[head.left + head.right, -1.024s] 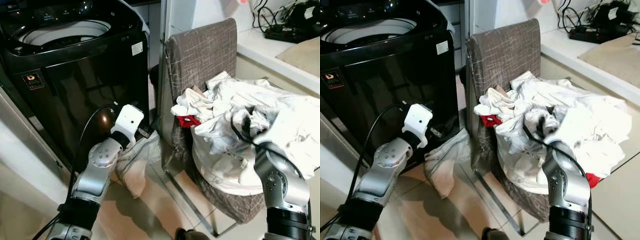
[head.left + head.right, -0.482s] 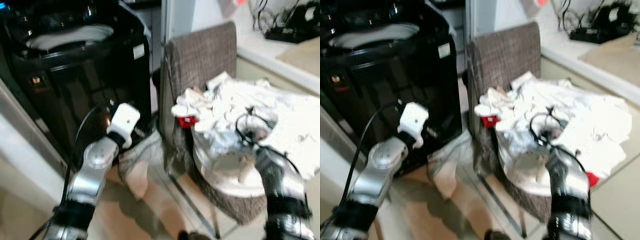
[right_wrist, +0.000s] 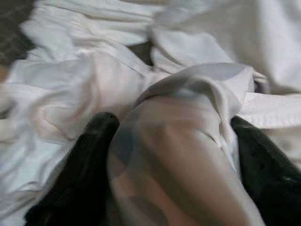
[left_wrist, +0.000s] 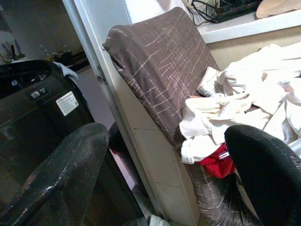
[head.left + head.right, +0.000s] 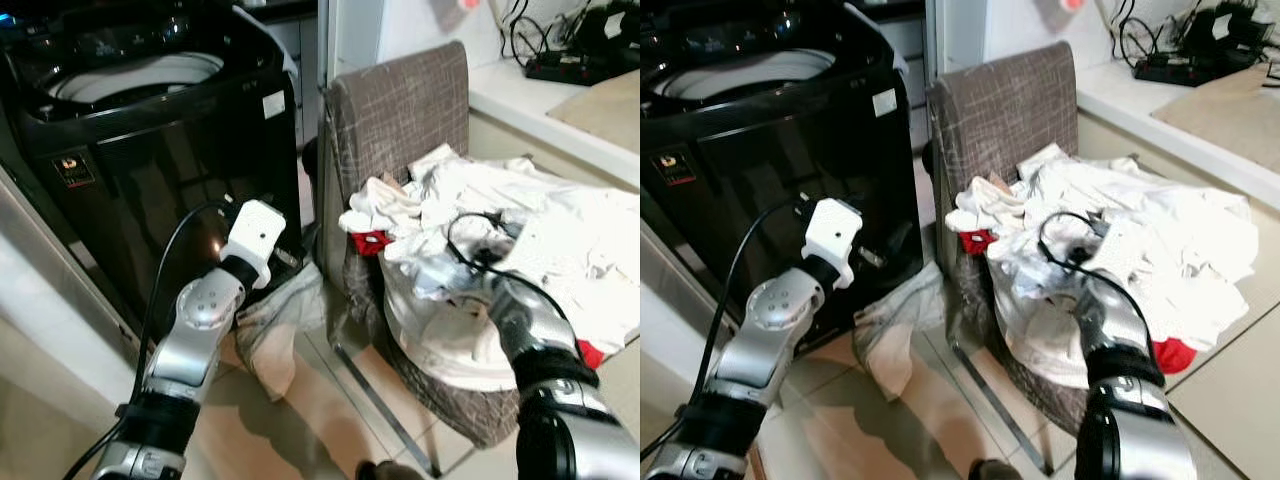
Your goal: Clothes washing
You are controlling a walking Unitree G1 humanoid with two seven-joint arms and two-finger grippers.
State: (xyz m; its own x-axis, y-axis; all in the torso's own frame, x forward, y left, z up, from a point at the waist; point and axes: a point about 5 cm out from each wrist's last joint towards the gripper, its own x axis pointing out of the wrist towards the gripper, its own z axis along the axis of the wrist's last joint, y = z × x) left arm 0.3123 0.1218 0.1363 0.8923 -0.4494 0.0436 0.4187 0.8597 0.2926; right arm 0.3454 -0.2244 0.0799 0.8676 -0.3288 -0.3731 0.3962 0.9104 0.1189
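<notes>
So the robot is standing on a tiled floor point(image 5: 300, 410) in a tight laundry corner. A glossy black top-loading washing machine point(image 5: 150, 150) is sitting on its left with the lid up and the pale drum rim point(image 5: 135, 75) showing. Right beside it a chair point(image 5: 400, 110) covered in brown woven fabric with a scratchy light crosshatch is holding a big rumpled pile of white clothes point(image 5: 520, 240), with something red point(image 5: 372, 240) poking out near the chair back and another bit of red point(image 5: 590, 353) at the pile's lower edge. A pale counter point(image 5: 540, 100) with cables and a black power strip point(image 5: 565, 60) is running along the back right. A limp beige cloth point(image 5: 275, 330) is lying on the floor against the washer's base.

The left gripper point(image 4: 164, 179) is hanging in front of the washer with its fingers spread wide and nothing between them; the left wrist view is looking past those textured black fingers point(image 4: 61, 174) at the chair back and the red item, plus a white label point(image 4: 67, 102) on the washer.

The right gripper point(image 3: 174, 155) is reaching into the clothes pile. The right wrist view is showing what the head cameras can't: the two fingers point(image 3: 80, 169) are sitting either side of a fold of thin, slightly see-through white fabric point(image 3: 188, 141), still open around it.
</notes>
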